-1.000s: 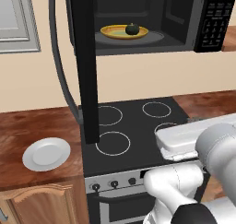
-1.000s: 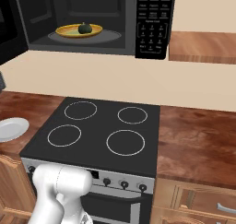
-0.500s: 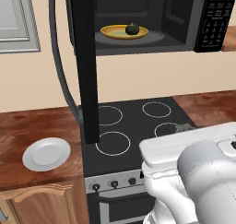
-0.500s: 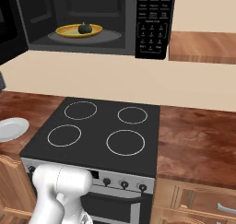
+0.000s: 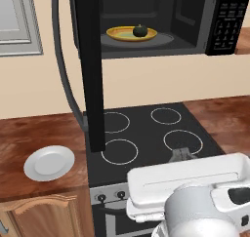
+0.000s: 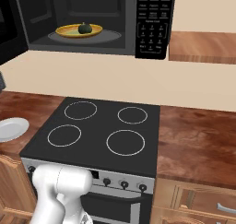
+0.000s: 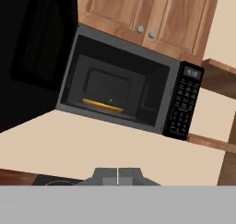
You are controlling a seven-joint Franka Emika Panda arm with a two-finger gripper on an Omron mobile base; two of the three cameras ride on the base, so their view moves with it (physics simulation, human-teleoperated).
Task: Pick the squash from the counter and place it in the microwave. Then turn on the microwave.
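Resting on the yellow plate (image 5: 131, 33) inside the microwave (image 6: 92, 20), the squash (image 5: 140, 30) is clear of the end effector (image 7: 118, 176), whose fingers are closed together and hold nothing; the door (image 5: 90, 65) stands open above the stove (image 6: 99, 131), and a white plate (image 5: 49, 162) lies on the worktop (image 5: 29, 138)

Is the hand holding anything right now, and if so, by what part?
Nothing is held. The hand is shut with nothing between its tips, and the squash sits on the yellow plate inside the open microwave.
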